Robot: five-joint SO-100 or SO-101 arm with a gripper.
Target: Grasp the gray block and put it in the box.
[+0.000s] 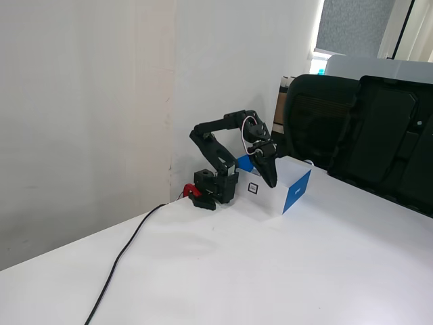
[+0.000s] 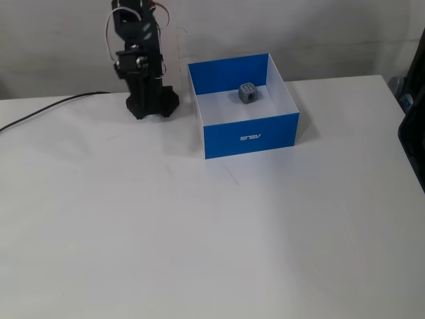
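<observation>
The gray block (image 2: 249,92) lies inside the box (image 2: 251,138), near its far wall, with nothing touching it. In the side fixed view the box (image 1: 298,190) shows a white wall and a blue end, and the block is hidden behind them. My gripper (image 1: 270,180) points down outside the box, in front of its white wall; its jaws look shut and hold nothing. In the front fixed view the black arm (image 2: 138,56) is folded over its base, left of the box.
A black cable (image 2: 40,113) runs from the arm's base off the table to the left. A red part (image 1: 189,190) sits at the base. Black chairs (image 1: 352,135) stand behind the table's far edge, and a white wall is close behind the arm.
</observation>
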